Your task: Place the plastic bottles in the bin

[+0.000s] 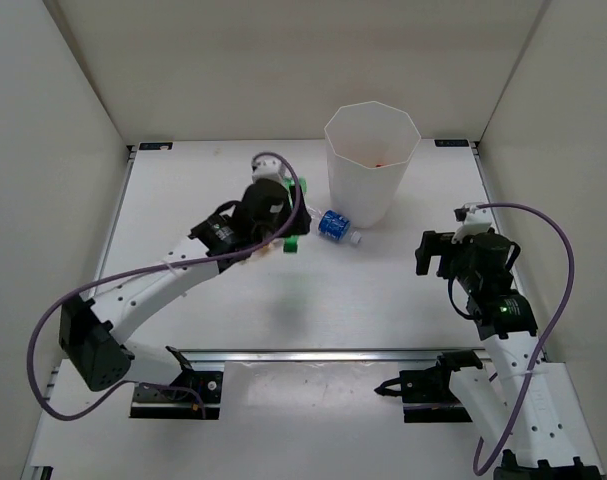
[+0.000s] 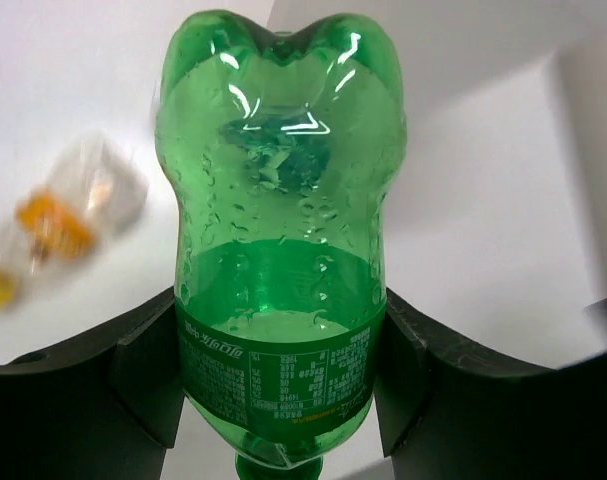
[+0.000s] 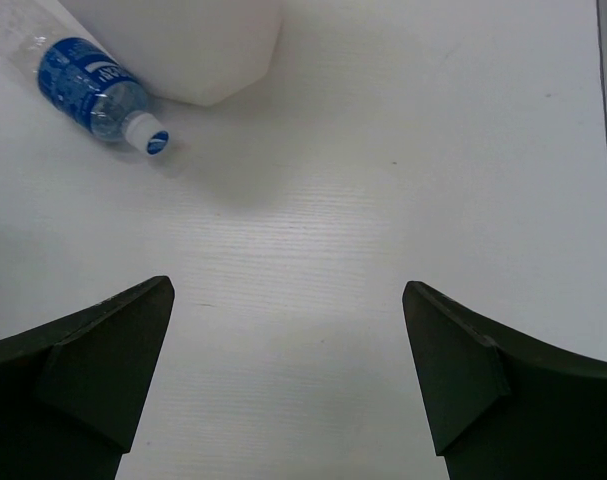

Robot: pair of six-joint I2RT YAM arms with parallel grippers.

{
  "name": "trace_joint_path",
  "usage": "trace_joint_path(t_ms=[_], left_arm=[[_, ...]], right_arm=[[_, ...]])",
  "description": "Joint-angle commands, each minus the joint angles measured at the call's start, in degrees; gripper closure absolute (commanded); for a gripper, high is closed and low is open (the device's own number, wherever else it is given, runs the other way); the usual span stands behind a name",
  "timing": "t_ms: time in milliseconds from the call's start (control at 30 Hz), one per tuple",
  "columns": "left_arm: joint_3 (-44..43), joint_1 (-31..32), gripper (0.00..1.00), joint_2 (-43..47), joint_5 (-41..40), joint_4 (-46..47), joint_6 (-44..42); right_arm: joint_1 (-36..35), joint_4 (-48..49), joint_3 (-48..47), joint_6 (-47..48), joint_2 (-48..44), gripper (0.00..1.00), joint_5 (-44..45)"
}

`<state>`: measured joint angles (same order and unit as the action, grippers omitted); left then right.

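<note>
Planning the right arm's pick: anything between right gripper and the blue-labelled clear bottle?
Nothing visible: only bare table between the open right gripper and the blue-labelled clear plastic bottle lying beside the white plastic bin.

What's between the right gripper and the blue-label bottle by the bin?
Nothing: only bare white table separates the right gripper from the blue-label bottle, shown in the right wrist view.

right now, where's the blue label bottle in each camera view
Top external: the blue-label bottle lies near the middle, by the foot of the bin, on its left.
Left wrist: not in it; the green bottle fills that view.
Right wrist: top left corner, cap pointing lower right.
Shared landmark: the bin, its base at the top of the right wrist view.
</note>
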<state>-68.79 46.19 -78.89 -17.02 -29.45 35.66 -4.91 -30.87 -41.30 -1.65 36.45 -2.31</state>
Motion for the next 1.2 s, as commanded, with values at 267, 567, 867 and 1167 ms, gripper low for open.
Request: trace_joint_path(t_ms=[267, 567, 867, 1167], left_arm=[[-47.5, -2.1, 0.42, -24.7, -3.9, 14.7, -6.3], [-64.4, -2.7, 0.25, -41.8, -2.3, 19.6, -4.7], [-68.4, -1.8, 0.01, -45.0, -2.1, 20.2, -8.1], [-53.5, -3.0, 0.02, -30.7, 3.4, 11.1, -8.0]], right_arm=[[-0.3, 0.5, 3.4, -3.5, -3.0, 0.05, 2.9], [-2.3, 1.8, 3.4, -5.9, -2.9, 0.07, 0.4], [-7.9, 3.6, 6.8, -6.9, -2.8, 0.06, 2.1], [-14.2, 4.8, 4.7, 0.2, 2.3, 0.05, 0.3]])
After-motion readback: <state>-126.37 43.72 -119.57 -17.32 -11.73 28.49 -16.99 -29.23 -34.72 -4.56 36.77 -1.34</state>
